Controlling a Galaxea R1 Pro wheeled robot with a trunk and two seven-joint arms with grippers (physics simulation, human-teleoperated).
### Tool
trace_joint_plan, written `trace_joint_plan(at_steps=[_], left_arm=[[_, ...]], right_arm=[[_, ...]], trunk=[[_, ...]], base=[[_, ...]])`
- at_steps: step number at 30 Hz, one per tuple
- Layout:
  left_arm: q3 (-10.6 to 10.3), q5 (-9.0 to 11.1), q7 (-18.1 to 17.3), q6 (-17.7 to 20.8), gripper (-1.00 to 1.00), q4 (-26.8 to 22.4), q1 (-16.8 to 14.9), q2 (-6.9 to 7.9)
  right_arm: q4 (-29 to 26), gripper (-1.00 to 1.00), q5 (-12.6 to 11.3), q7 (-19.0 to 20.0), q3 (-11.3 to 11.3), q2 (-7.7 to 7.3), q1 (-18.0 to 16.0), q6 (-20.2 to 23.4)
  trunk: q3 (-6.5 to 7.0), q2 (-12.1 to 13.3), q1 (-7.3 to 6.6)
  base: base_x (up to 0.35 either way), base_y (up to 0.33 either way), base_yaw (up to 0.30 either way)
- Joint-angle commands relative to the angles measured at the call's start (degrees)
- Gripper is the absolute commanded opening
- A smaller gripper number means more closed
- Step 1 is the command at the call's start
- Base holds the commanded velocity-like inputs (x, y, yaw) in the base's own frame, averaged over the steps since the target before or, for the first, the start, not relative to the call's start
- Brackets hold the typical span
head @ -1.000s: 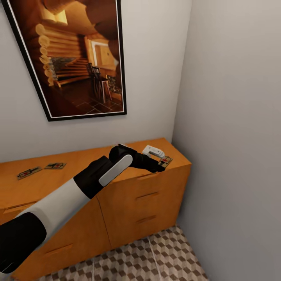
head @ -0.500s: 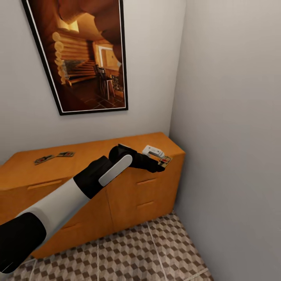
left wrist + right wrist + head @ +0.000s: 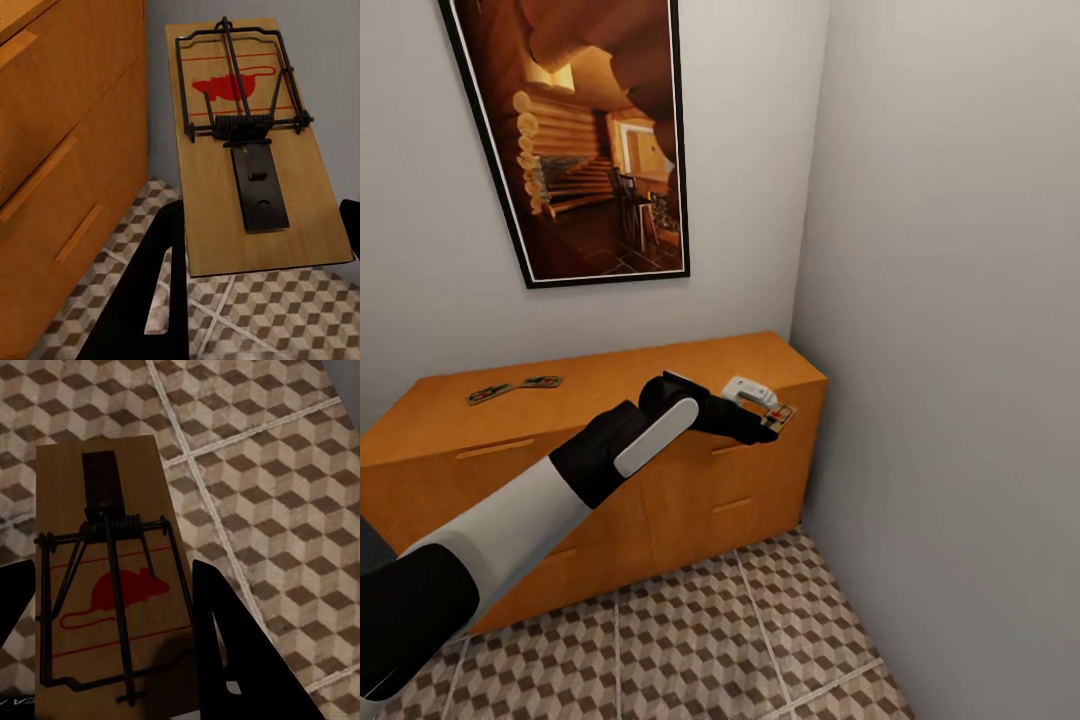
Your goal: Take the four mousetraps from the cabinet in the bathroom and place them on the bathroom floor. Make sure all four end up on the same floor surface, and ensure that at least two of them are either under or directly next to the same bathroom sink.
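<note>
My left gripper (image 3: 770, 424) is shut on a mousetrap (image 3: 781, 413), held level in the air just in front of the orange-brown cabinet's (image 3: 660, 500) right top corner. The left wrist view shows that trap (image 3: 247, 142) flat between the black fingers (image 3: 154, 292), red mark and wire facing up. Two more mousetraps (image 3: 490, 393) (image 3: 542, 381) lie on the cabinet top at its left end. In the right wrist view my right gripper (image 3: 112, 607) is shut on another mousetrap (image 3: 112, 547), hanging above the cube-patterned bathroom floor (image 3: 285, 472).
The cabinet stands against the back wall in a corner, with a grey side wall (image 3: 960, 350) close on its right. A framed picture (image 3: 590, 140) hangs above it. Patterned floor tiles (image 3: 690, 640) stretch in front of the cabinet.
The view has pulled back from the cabinet, so it looks smaller and more floor shows. The left gripper, still holding its trap, now hangs off the cabinet top.
</note>
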Motion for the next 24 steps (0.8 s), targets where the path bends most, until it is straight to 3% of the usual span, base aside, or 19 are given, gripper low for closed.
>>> trace_joint_plan(at_steps=[1, 6, 8, 12, 13, 16, 19, 22, 24], left_arm=[[-0.1, 0.6, 0.5, 0.1, -1.00, 0.3, -0.1, 0.00], [-1.6, 0.6, 0.4, -0.4, -1.00, 3.3, -0.1, -0.05], [-4.6, 0.6, 0.4, -1.5, -1.00, 5.7, -0.1, -0.14], [-15.0, 0.6, 0.4, -8.0, -1.00, 12.3, -0.1, -0.61], [-16.4, 0.6, 0.4, -8.9, -1.00, 13.2, -0.1, -0.83], [-24.3, 0.8, 0.5, -13.7, -1.00, 18.8, 0.1, -2.47], [-28.0, 1.0, 0.5, -17.3, -1.00, 22.7, 1.4, -3.20], [-29.3, 1.0, 0.4, -20.9, -1.00, 25.8, 4.1, -3.50], [-29.9, 0.9, 0.4, -25.7, -1.00, 29.7, 7.5, -3.53]], right_arm=[[0.0, -1.00, -0.7, -0.1, 0.5, 0.04, 0.0, -0.2], [0.0, -1.00, -0.7, -0.1, 0.5, 0.09, 0.0, -0.2], [0.0, -1.00, -0.7, -0.2, 0.5, 0.05, 0.0, -0.2], [0.0, -1.00, -0.7, -0.2, 0.5, 0.03, 0.0, -0.2], [0.0, -1.00, -0.7, -0.2, 0.5, 0.03, 0.0, -0.2], [0.0, -1.00, -0.7, -0.2, 0.5, 0.03, 0.0, -0.1], [-0.1, -1.00, -0.7, -0.2, 0.5, 0.03, 0.0, -0.1], [-0.1, -1.00, -0.7, -0.2, 0.5, 0.03, 0.0, -0.1], [-0.1, -1.00, -0.7, -0.2, 0.4, -0.06, 0.0, -0.1]], trunk=[[-0.06, 0.0, 0.00], [-0.06, 0.0, 0.00], [-0.06, 0.0, 0.00], [-0.06, 0.0, 0.00], [-0.06, 0.0, 0.00], [-0.06, 0.0, 0.00], [-0.06, 0.0, 0.00], [-0.06, 0.0, 0.00], [-0.06, 0.0, 0.00]], base=[[-0.007, 0.000, 0.000], [-0.002, 0.000, 0.000], [0.000, 0.000, 0.000], [0.000, 0.000, 0.000], [0.000, 0.000, 0.000], [0.000, 0.000, 0.000], [0.000, 0.000, 0.000], [0.000, 0.000, 0.000], [0.000, 0.000, 0.000]])
